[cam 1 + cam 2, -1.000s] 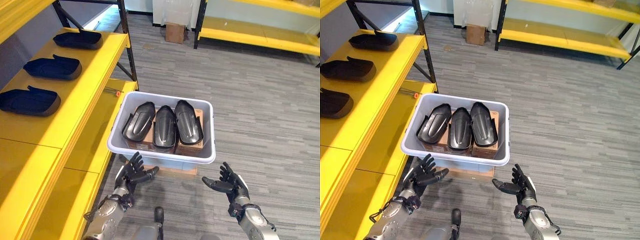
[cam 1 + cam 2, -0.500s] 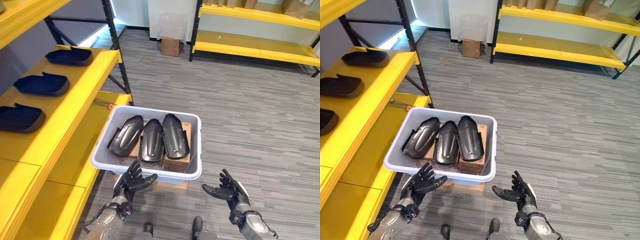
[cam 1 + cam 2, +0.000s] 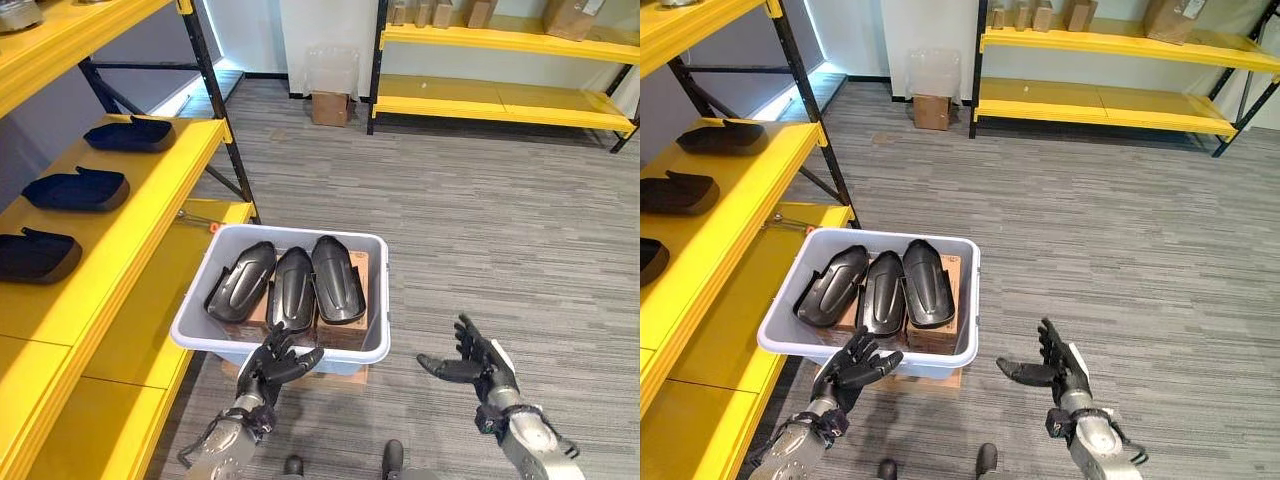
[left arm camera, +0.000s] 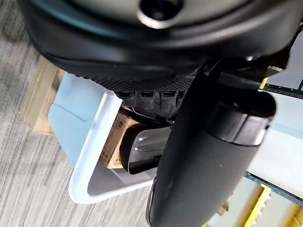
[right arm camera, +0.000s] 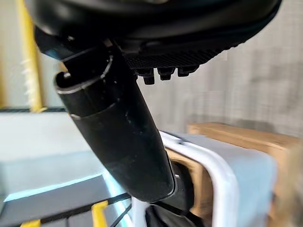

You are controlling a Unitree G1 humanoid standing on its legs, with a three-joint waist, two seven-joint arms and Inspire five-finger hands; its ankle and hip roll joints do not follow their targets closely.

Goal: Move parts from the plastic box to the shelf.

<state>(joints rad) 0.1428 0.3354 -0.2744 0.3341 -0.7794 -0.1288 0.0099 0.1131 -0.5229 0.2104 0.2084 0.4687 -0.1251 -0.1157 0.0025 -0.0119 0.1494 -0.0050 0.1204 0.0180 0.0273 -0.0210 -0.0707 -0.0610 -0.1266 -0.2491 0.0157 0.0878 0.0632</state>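
Observation:
A pale grey plastic box (image 3: 372, 346) sits on a brown support beside the yellow shelf (image 3: 140, 215). Inside it three black moulded parts (image 3: 292, 286) lie side by side on cardboard cartons. Three similar black parts (image 3: 77, 188) rest in a row on the shelf's middle level. My left hand (image 3: 274, 364) hovers open just in front of the box's near wall, fingers spread. My right hand (image 3: 478, 363) is open too, to the right of the box and apart from it. In the left wrist view the box rim (image 4: 90, 152) and one part (image 4: 142, 147) show past the thumb.
A lower yellow shelf level (image 3: 180, 300) runs next to the box's left side. A black upright post (image 3: 218, 110) stands behind the box. Farther back are a small cardboard box (image 3: 330, 107) and another yellow rack (image 3: 500, 100). Grey carpet lies open to the right.
The camera has pulled back and tilted up, so the box and shelf sit lower and farther left. Both hands stay open; the right hand has moved slightly to the right.

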